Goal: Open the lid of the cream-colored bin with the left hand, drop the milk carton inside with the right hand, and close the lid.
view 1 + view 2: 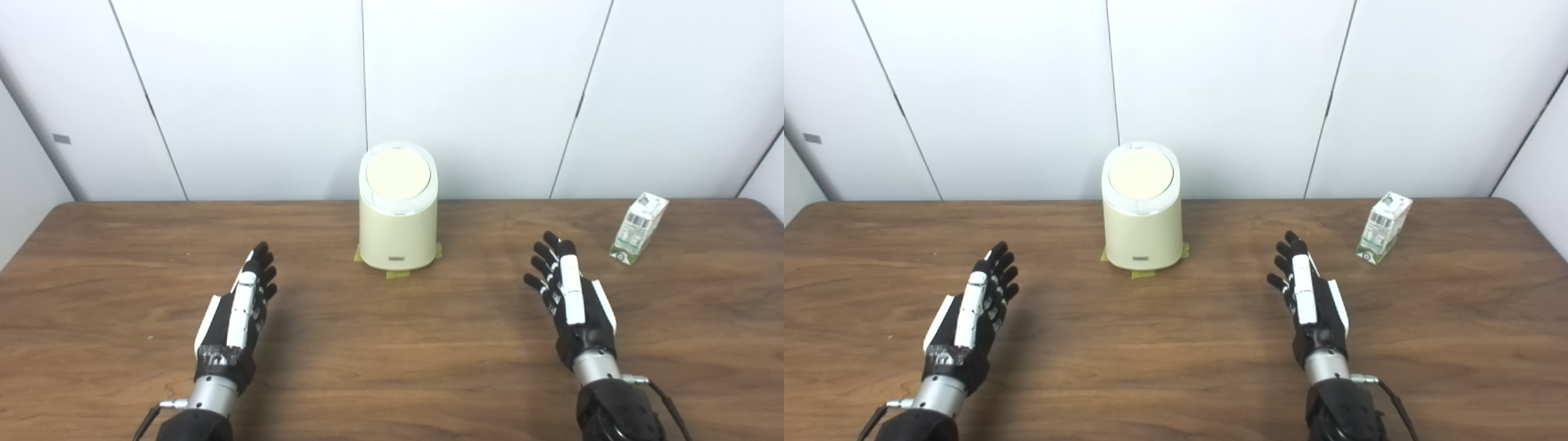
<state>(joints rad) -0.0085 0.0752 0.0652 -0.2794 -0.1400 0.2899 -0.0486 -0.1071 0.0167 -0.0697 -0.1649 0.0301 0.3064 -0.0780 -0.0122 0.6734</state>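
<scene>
Both my hands hover over the tabletop with fingers spread, holding nothing: my left hand short of the bin, my right hand near the carton but not touching it. The bin stands at the far edge, lid shut, tape under its base. The carton stands upright, well to the bin's right. My worry: a clumsy reach could tip that carton or knock it toward the tabletop's edge. Pressing the lid off-centre might shove the light bin back instead of opening it.
</scene>
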